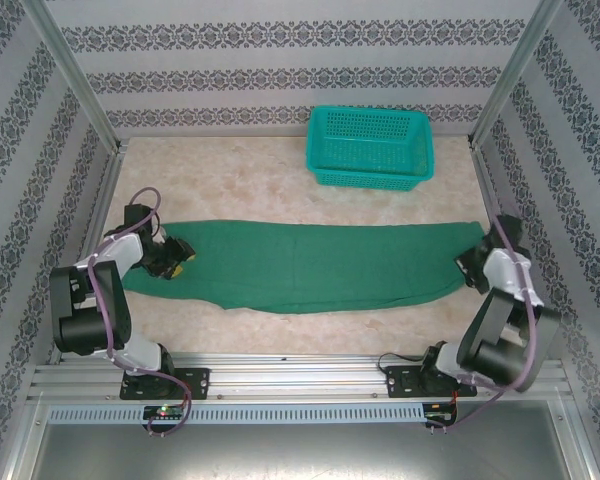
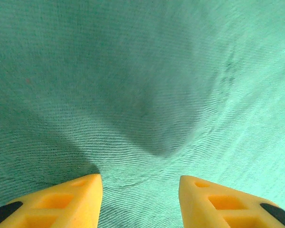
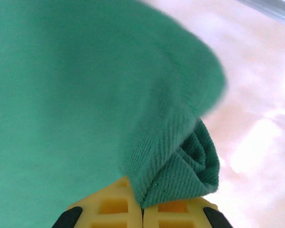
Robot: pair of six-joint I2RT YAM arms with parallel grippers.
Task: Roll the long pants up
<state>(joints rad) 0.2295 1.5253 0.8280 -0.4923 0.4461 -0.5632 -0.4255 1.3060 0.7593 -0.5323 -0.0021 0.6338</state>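
From the overhead camera I see two arms bolted at the near rail, one on each side. Just beyond them the long pants lie flat across the table, stretched side to side as one dark green band, both arms reaching to its ends.

The left gripper sits on the left end of the cloth. Overhead it reads as a dark lump; my left wrist camera shows what that view cannot: two yellow fingers spread apart, their tips down at the weave, with a soft fold rising just ahead of the gap.

The right gripper is at the right end. My right wrist camera shows its two fingers pressed together, pinching a small curled edge of the fabric, bare table to the side.

At the far side stands one teal basket, well apart from the pants.

Count: two arms, two grippers, one pair of pants, one basket.
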